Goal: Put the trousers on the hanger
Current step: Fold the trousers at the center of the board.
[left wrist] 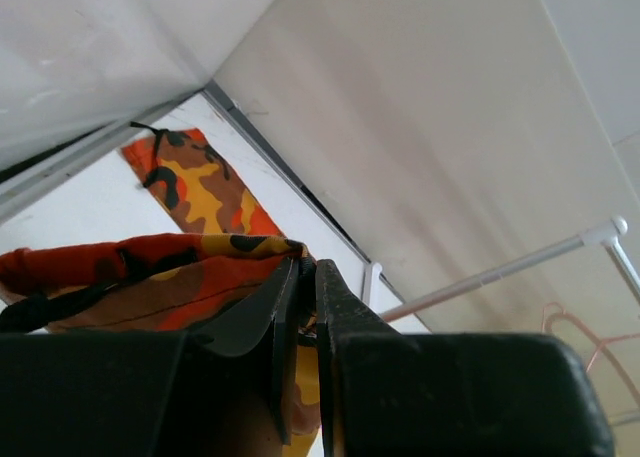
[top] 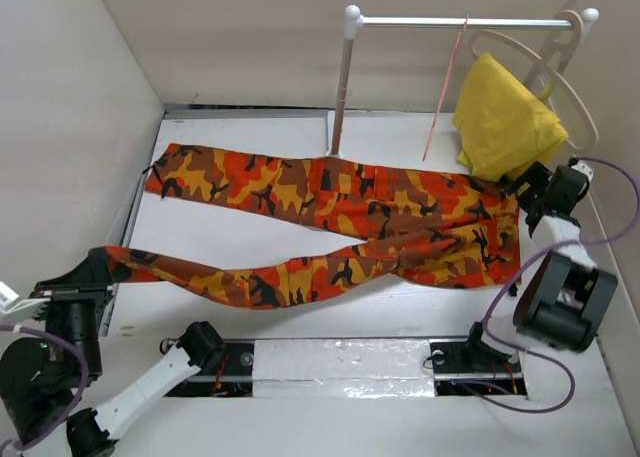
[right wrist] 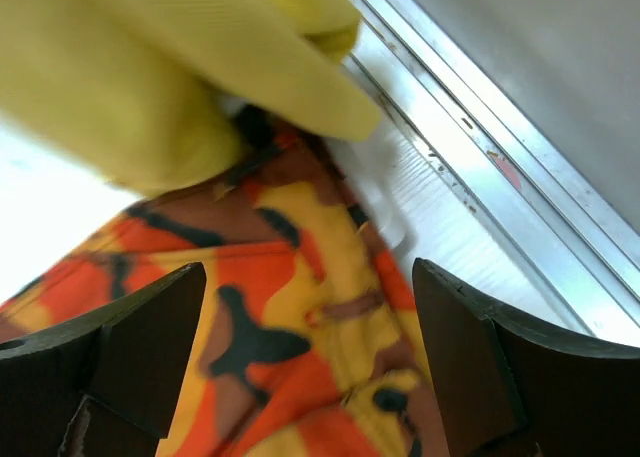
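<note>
The camouflage trousers (top: 340,217) lie spread across the table, waist at the right, two legs running left. My left gripper (top: 103,264) is shut on the cuff of the near leg (left wrist: 150,277) at the left edge. My right gripper (top: 522,189) is open, its fingers (right wrist: 130,337) straddling the waist end of the trousers (right wrist: 300,307) from just above. The thin pink hanger (top: 446,89) hangs from the rail (top: 460,22) at the back.
A plain yellow cloth (top: 505,117) hangs on a beige wooden hanger (top: 560,67) at the rail's right end, just above my right gripper. The rail's white post (top: 343,87) stands behind the trousers. White walls enclose the table on three sides.
</note>
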Controlling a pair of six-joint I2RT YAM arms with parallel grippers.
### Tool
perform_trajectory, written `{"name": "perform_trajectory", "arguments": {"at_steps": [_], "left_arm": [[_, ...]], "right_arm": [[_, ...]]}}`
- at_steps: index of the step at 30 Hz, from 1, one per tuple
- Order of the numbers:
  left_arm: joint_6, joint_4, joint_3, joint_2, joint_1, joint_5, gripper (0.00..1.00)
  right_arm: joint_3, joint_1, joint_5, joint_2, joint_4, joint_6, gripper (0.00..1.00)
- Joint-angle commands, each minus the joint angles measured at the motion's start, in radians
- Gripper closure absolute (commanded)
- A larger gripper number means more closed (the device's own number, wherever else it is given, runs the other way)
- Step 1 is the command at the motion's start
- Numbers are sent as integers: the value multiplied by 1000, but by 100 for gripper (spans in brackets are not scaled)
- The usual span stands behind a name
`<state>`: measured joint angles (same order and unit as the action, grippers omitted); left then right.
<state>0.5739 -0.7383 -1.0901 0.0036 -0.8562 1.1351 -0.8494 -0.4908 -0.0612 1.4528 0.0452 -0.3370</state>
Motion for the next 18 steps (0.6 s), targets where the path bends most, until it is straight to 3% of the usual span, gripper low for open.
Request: {"name": "perform_trajectory", "arguments": {"at_steps": [1,4,6,11,13,15,18], "left_arm": [[-38,157,53,-65,-3,-76,100],[-57,213,79,-59,-3,-112,100],[-66,241,102,-57,-3,-132,100],[-103,327,139,-57,-3,-187,100],[-106,353,153,-60,-3,-207,100],[-117,367,165,-68,-3,-215,100],[-118,372,171,-74,-3,-219,100]], "right_arm": [[131,17,57,-178,-33,9,10],[251,17,92,-342,-42,-3,14],[372,-9,19,-417,-74,-5,17],[539,-32,-52,-644,-146,3,42],[549,-42,-35,-693,-215,24,51],[549,-51,-46,-726,-228,35,53],[556,-51,-64,-642,-135,6,58]]}}
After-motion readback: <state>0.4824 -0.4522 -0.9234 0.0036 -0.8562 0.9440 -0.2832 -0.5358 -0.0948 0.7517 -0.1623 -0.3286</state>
